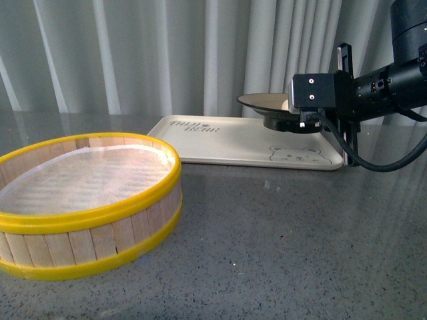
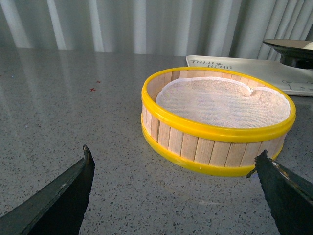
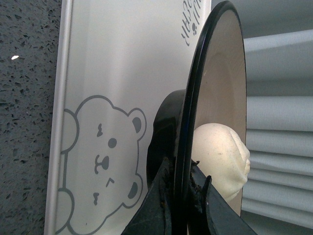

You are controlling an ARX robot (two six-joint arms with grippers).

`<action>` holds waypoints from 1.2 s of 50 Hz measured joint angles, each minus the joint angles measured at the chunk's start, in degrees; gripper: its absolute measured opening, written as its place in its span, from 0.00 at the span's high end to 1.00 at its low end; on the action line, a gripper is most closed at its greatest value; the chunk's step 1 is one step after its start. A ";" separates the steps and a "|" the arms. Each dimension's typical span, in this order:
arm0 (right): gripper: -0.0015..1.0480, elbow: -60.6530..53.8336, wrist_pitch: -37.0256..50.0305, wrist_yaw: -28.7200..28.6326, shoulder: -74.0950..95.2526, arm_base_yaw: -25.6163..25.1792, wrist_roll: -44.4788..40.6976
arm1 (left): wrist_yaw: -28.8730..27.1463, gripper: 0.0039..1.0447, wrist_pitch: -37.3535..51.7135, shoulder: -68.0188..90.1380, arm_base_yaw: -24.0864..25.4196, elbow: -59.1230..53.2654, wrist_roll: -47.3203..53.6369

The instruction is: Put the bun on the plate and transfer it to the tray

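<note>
Closed on the thin rim of the stiff plate, the right end effector should hold it level (left end effector gapes empty), since the soft, light bun could roll.

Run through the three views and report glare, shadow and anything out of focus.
Front view: the glossy table mirrors the curtains in pale streaks. Left wrist view: the left claw is dark with little detail, the steamer basket crisp. Right wrist view: the right claw gripping the plate is near-black; bun and tray evenly lit.
</note>
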 joint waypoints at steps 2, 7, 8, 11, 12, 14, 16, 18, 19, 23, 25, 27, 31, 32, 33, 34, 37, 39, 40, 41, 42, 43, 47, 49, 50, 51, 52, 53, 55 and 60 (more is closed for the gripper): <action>0.97 0.87 -0.28 -0.04 0.83 0.15 -0.13 | 0.00 0.06 0.00 0.00 0.00 0.00 0.00; 0.97 2.73 -0.81 0.09 2.40 0.59 -0.26 | 0.02 0.06 0.00 0.00 0.00 0.00 0.00; 0.97 2.91 -0.83 0.09 2.60 0.63 -0.26 | 0.00 0.06 0.00 0.00 0.00 0.00 0.00; 0.97 3.80 -0.90 0.11 3.54 0.96 -0.37 | 0.00 0.06 0.00 0.00 0.00 0.00 0.00; 0.97 4.04 -0.90 0.11 3.82 1.09 -0.39 | 0.00 0.06 0.00 0.00 0.00 0.00 0.00; 0.97 4.52 -0.92 0.09 4.42 1.31 -0.44 | 0.00 0.06 0.00 0.00 0.00 0.00 0.00; 0.97 4.98 -0.92 0.09 5.09 1.57 -0.50 | 0.00 0.06 0.00 0.00 0.00 0.00 0.00; 0.97 5.38 -0.94 0.09 5.68 1.81 -0.57 | 0.00 0.06 0.00 0.00 0.00 0.00 0.00; 0.97 5.46 -0.94 0.09 5.81 1.90 -0.57 | 0.00 0.06 0.00 0.00 0.00 0.00 0.00; 0.97 5.73 -1.18 0.15 6.64 2.32 -0.57 | 0.00 0.06 0.00 0.00 0.00 0.00 0.00; 0.97 5.77 -1.33 0.17 6.86 2.43 -0.52 | 0.00 0.06 0.00 0.00 0.00 0.00 0.00; 0.97 5.86 -1.36 0.26 6.95 2.51 -0.46 | 0.00 0.06 0.00 0.00 0.00 0.00 0.00; 0.97 6.25 -1.77 0.90 7.13 2.60 -0.31 | 0.00 0.06 0.00 0.00 0.00 0.00 0.00; 0.97 6.25 -1.90 1.14 7.13 2.62 -0.17 | 0.00 0.06 0.00 0.00 0.00 0.00 0.00; 0.97 6.25 -2.14 1.29 7.13 2.62 -0.07 | 0.00 0.06 0.00 0.00 0.00 0.00 0.00; 0.97 6.25 -2.49 1.70 7.13 2.67 0.15 | 0.00 0.06 0.00 0.00 0.00 0.00 0.00; 0.97 6.25 -3.13 2.01 7.13 2.73 0.28 | 0.00 0.06 0.00 0.00 0.00 0.00 0.00; 0.97 6.23 -3.21 2.05 7.13 2.82 0.44 | 0.00 0.06 0.00 0.00 0.00 0.00 0.00; 0.97 6.21 -3.26 2.12 7.13 2.86 0.61 | 0.00 0.06 0.00 0.00 0.00 0.00 0.00; 0.97 6.10 -3.37 2.21 7.06 2.91 0.94 | 0.00 0.06 0.00 0.00 0.00 0.00 0.00; 0.97 5.90 -3.34 2.25 6.93 2.95 1.09 | 0.00 0.06 0.00 0.00 0.00 0.00 0.00; 0.97 5.70 -3.26 2.27 6.84 2.97 1.22 | 0.00 0.06 0.00 0.00 0.00 0.00 0.00; 0.97 4.17 -2.97 2.67 5.92 3.04 1.62 | 0.02 0.06 0.00 0.00 0.00 0.00 0.00; 0.93 3.43 -4.20 2.84 5.03 3.10 1.64 | 0.00 0.06 0.00 0.00 0.00 0.00 0.00; 0.89 2.82 -3.98 2.82 4.66 3.17 1.68 | 0.00 0.06 0.00 0.00 0.00 0.00 0.00; 0.86 2.10 -3.56 2.71 4.15 3.19 1.88 | 0.00 0.06 0.00 0.00 0.00 0.00 0.00; 0.81 1.25 -3.48 2.60 3.58 3.26 2.21 | 0.00 0.06 0.00 0.00 0.00 0.00 0.00; 0.78 0.87 -3.48 2.54 3.28 3.28 2.36 | 0.00 0.06 0.00 0.00 0.00 0.00 0.00; 0.69 -0.72 -2.58 2.25 2.21 3.39 3.21 | 0.02 0.06 0.00 0.00 0.00 0.00 0.00; 0.54 -2.78 -2.54 2.32 0.20 3.58 4.81 | 0.00 0.06 0.00 0.00 0.00 0.00 0.00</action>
